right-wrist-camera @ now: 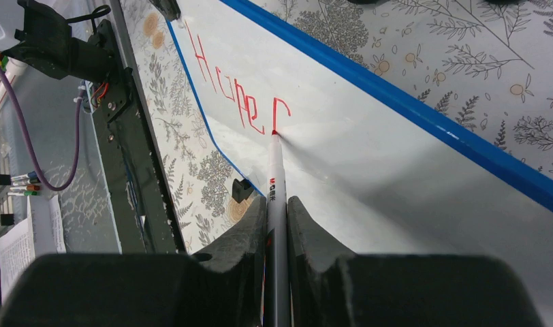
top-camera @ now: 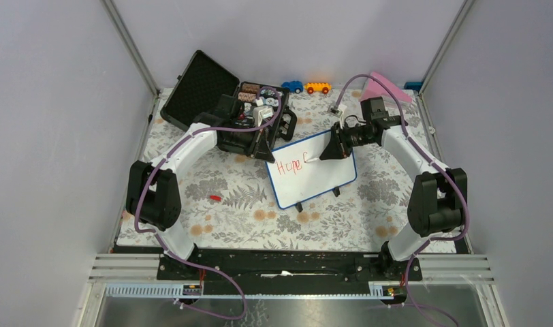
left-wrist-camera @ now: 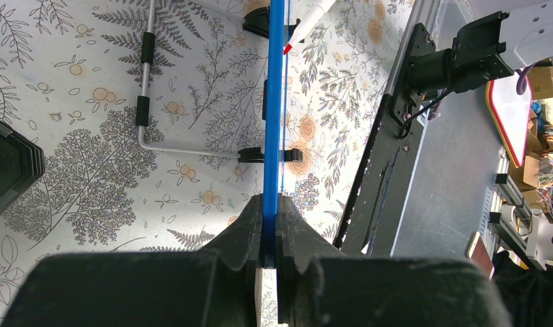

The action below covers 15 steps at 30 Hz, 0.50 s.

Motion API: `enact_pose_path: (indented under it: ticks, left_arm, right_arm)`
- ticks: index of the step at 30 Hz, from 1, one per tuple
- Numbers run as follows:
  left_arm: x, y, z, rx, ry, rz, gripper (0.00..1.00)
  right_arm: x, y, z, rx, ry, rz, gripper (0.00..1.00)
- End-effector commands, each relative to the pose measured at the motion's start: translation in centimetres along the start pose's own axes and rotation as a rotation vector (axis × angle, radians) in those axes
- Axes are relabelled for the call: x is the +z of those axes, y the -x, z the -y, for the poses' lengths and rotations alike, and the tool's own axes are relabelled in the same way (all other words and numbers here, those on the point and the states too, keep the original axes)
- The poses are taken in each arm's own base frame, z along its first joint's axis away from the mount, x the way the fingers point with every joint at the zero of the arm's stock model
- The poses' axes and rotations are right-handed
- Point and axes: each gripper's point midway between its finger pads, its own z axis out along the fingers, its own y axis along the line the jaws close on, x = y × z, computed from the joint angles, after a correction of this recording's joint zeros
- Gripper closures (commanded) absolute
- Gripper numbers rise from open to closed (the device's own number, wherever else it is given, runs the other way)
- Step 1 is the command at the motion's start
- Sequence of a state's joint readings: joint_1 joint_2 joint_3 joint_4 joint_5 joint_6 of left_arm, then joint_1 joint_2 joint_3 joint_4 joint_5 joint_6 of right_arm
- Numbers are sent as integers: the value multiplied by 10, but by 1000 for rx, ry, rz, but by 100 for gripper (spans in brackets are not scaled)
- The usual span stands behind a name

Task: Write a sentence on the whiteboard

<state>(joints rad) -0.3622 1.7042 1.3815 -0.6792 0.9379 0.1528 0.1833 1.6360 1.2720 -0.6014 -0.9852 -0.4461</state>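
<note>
Covering the worktop (top-camera: pixel 212 180), a floral cloth sits between grey walls. Near its top left corner, the left gripper (left-wrist-camera: pixel 270 204) clamps the whiteboard (top-camera: pixel 321 178) by its frame. The right gripper (right-wrist-camera: pixel 277 204) pinches a marker (right-wrist-camera: pixel 274 163) whose tip touches the sentence (right-wrist-camera: pixel 236 102).

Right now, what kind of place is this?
Probably a robotics lab work cell: grey panels on metal posts enclose a cloth-covered table, with two arms bolted at its near edge.

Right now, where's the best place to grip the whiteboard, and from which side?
On the whiteboard, take the thin blue frame near its top left corner, edge-on from the left, where the left gripper is shut on it. The propped board's slim edge fits narrow jaws and leaves the face free for the marker.
</note>
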Motion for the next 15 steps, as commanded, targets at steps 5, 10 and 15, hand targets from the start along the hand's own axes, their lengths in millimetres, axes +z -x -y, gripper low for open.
enact_pose_path:
  ticks: [5, 10, 15]
  left_arm:
    - [3, 5, -1, 41, 8, 0, 100]
    - [3, 4, -1, 40, 6, -2, 100]
    - [3, 5, -1, 42, 6, -1, 100]
  right_arm:
    - [-3, -8, -1, -48, -29, -10, 100]
    - [-2, -16, -3, -36, -25, -19, 100]
    - [-1, -24, -6, -26, -15, -34, 100]
